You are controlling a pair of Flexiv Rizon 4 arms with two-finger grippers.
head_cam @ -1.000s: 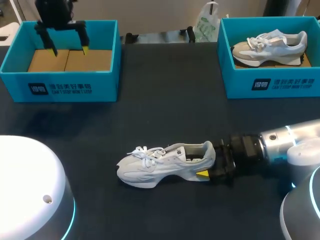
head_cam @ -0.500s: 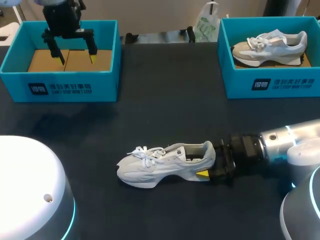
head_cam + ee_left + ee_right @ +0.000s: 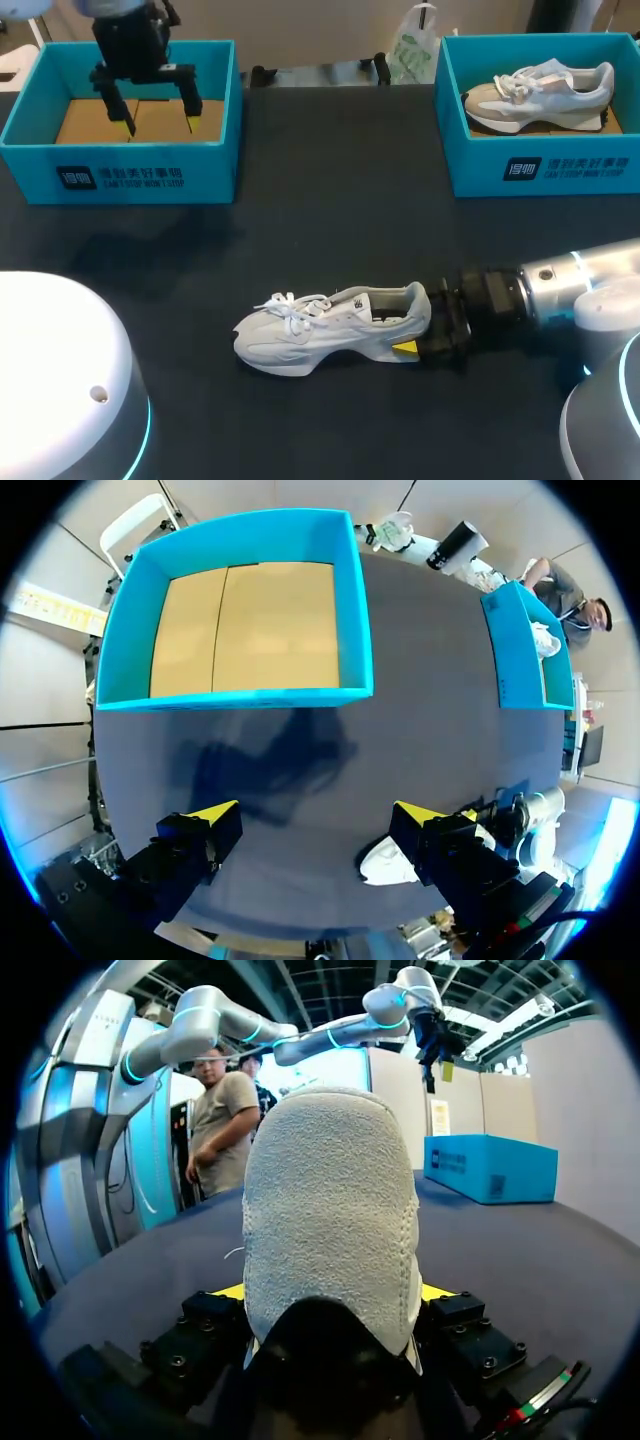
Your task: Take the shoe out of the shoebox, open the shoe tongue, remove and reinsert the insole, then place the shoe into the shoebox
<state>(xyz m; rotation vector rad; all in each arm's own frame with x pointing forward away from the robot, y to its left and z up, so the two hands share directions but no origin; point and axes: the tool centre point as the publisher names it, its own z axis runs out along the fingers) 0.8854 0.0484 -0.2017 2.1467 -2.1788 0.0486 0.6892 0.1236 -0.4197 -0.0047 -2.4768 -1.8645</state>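
A white sneaker [image 3: 325, 328] stands on its sole in the middle of the dark table, toe pointing left. My right gripper [image 3: 418, 328] is shut on its heel; in the right wrist view the grey suede heel [image 3: 330, 1210] fills the space between the two yellow tips. My left gripper [image 3: 160, 122] hangs open above the left blue shoebox [image 3: 120, 165], which holds nothing but its cardboard floor [image 3: 245, 625]. From the left wrist view its open gripper [image 3: 315, 815] looks down on the table, with the sneaker's toe [image 3: 385, 865] beside one finger.
A second blue shoebox [image 3: 540, 170] at the back right holds another sneaker [image 3: 540, 92]. A white plastic bag [image 3: 412, 50] lies at the table's far edge. Dark tabletop [image 3: 330, 200] stretches between the boxes and the shoe.
My left gripper has shifted to the right and toward the front wall of the left box, still open. The right gripper and the sneaker have stayed put.
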